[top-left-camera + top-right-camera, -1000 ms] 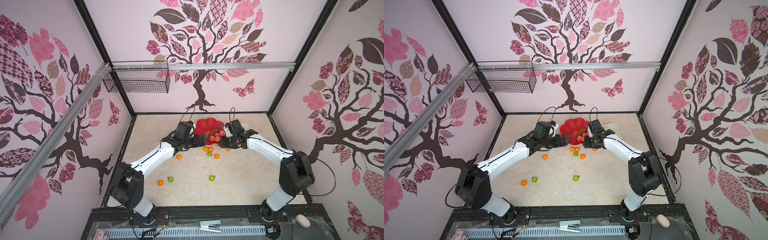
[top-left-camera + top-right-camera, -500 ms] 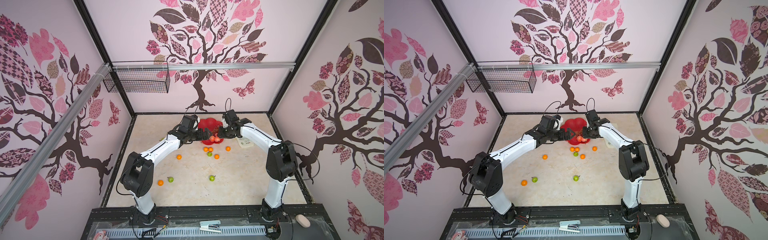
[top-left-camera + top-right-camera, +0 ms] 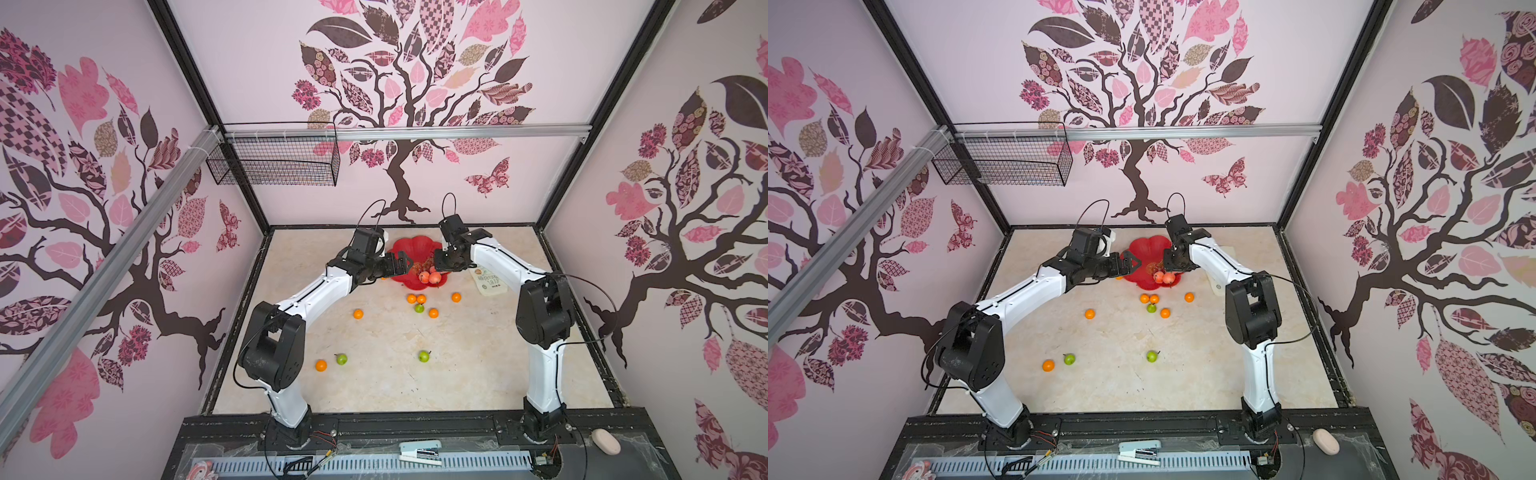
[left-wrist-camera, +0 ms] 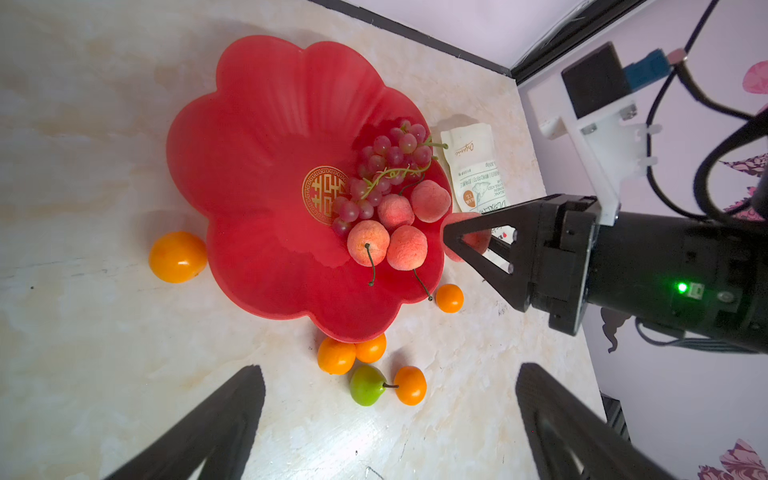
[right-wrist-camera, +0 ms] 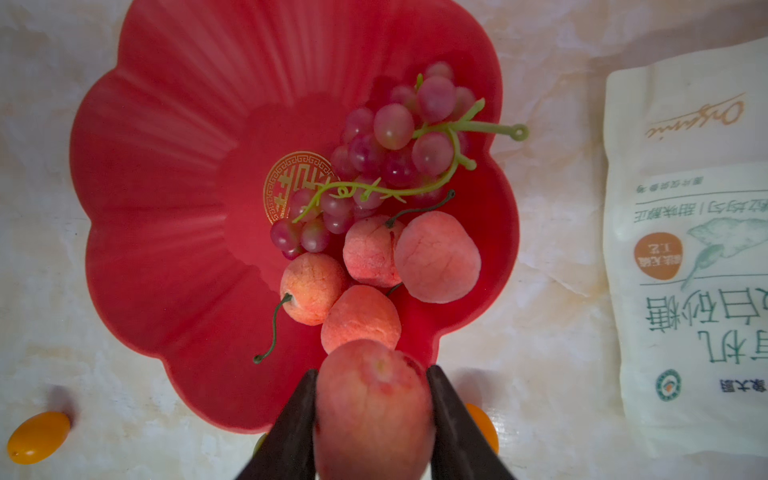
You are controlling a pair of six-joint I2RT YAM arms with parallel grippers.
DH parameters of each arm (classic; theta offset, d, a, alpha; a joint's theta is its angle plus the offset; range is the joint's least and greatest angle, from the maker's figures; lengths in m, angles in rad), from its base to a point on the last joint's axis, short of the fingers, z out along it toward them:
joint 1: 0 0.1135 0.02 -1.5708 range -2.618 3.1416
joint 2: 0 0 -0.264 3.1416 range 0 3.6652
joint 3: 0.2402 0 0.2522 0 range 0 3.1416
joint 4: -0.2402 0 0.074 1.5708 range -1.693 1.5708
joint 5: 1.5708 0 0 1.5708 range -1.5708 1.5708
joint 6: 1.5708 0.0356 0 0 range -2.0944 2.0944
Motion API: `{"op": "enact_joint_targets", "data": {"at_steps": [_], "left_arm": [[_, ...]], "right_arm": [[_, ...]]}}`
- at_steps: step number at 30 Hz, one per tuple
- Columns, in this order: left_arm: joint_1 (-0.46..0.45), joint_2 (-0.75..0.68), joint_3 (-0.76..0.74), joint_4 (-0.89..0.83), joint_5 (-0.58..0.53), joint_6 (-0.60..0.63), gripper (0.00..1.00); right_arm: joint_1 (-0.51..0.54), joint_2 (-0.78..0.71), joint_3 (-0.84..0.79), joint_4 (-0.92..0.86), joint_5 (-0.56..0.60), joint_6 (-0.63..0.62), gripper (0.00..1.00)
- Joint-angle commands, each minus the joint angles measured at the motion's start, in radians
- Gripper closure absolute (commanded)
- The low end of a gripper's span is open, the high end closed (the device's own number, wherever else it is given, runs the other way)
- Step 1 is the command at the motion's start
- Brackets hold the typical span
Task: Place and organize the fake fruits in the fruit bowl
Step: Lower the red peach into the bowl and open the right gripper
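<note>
Red bowl (image 4: 249, 124): grapes (image 4: 386, 166), four peaches (image 4: 368, 243); fifth peach (image 5: 374, 407) gripped; oranges (image 4: 178, 257), perhaps pears (image 4: 365, 385), outside.

A robot lab test cell. Black frame posts (image 3: 180, 62) carry tree-papered walls (image 3: 519, 166); two arms (image 3: 316, 291) are bolted to a rail (image 3: 415, 426) fronting the marble-look bench (image 3: 374, 386).

Bowl (image 4: 257, 137): glossy red plastic, smooth, finely ribbed; metallic gold emblem (image 4: 324, 194). Each peach (image 5: 437, 257): matt, finely rough skin. Grapes (image 5: 392, 126): smooth, translucent, softly shiny, on a green plastic stem (image 5: 486, 126). Oranges (image 4: 178, 257) and green fruit (image 4: 365, 385): smooth, glossy. Packet (image 5: 698, 232): matt, creased paper, printed. Table (image 4: 83, 166): pale marble-look surface, smooth with a dull sheen. Basket (image 3: 274, 163): black wire mesh. Rail (image 3: 457, 132): bare brushed metal. Walls (image 3: 266, 62): matt pink covering with printed tree pattern. Arm (image 3: 316, 291) shells: smooth white plastic.
</note>
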Motion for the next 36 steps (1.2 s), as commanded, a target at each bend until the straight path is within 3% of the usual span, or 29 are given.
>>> {"op": "enact_joint_targets", "data": {"at_steps": [1, 10, 24, 36], "left_arm": [[-0.003, 0.025, 0.023, -0.009, 0.022, 0.018, 0.02], [-0.005, 0.038, 0.027, -0.010, 0.024, 0.016, 0.02], [-0.003, 0.031, 0.031, -0.018, 0.011, 0.024, 0.01], [-0.003, 0.029, 0.032, -0.019, 0.015, 0.022, 0.02]], "right_arm": [[0.003, 0.059, 0.071, -0.046, -0.006, -0.020, 0.62], [0.010, 0.150, 0.186, -0.101, -0.055, -0.043, 0.62], [0.033, 0.287, 0.363, -0.178, -0.008, -0.055, 0.61], [0.033, 0.313, 0.379, -0.193, 0.008, -0.054, 0.56]]}}
